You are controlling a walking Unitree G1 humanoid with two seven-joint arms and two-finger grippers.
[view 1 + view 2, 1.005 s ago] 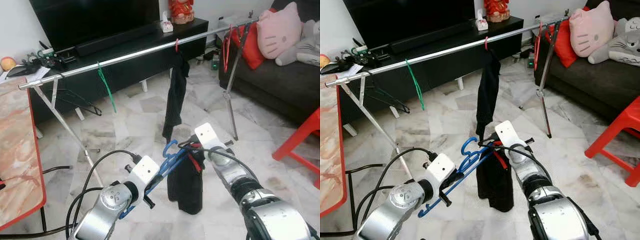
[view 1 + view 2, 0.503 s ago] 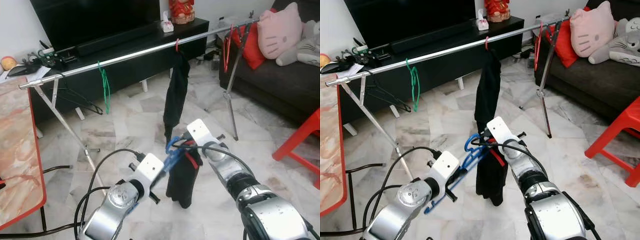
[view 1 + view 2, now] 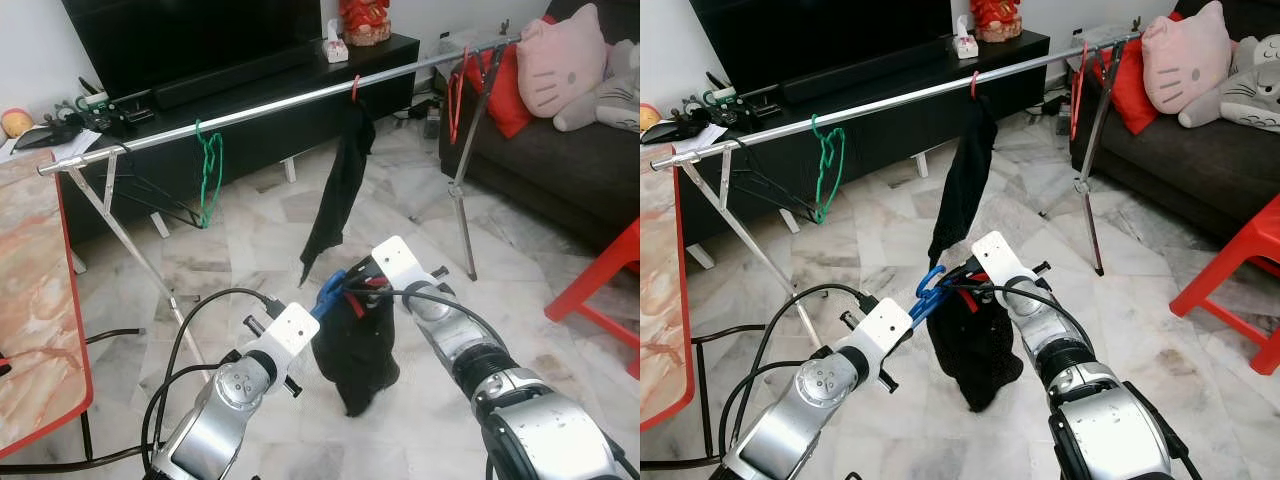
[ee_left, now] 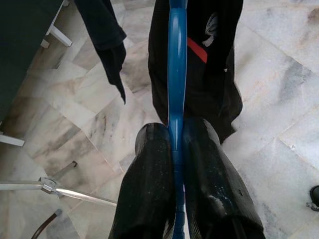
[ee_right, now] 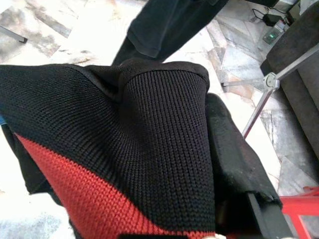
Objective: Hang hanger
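Carrying: the blue hanger (image 4: pixel 177 74) with a black garment (image 3: pixel 355 345) draped on it sits low in the middle of the head views, held between both arms and well below the rail
Left gripper (image 4: pixel 175 149): its two black fingers are pinched tight on the blue bar of the hanger, seen edge-on in the left wrist view; the arm comes in from the lower left of the head views
Right gripper (image 3: pixel 362 287): at centre frame, buried in the black knit with a red stripe; I cannot tell how its fingers stand under the cloth
Hook: the blue curl (image 3: pixel 930 281) points up and toward the rail, just left of the right wrist
Rail (image 3: pixel 270 108): a silver bar running from left-centre up to the upper right, on splayed legs
Already hanging: a green hanger (image 3: pixel 208 165) at upper left, a dark garment (image 3: pixel 335 195) on a red hook at top centre, a red hanger (image 3: pixel 455 95) at upper right
Best gap, as I judge: the bare stretch of rail between the green hanger and the dark garment
Doing it well: lift both ends together so the bar stays level, raise the hook above the rail, then lower it over; keep the left pinch firm until the hook bears the weight
Risk: the loose black cloth could snag on the dark garment swinging just behind it, or slip off if the bar tilts
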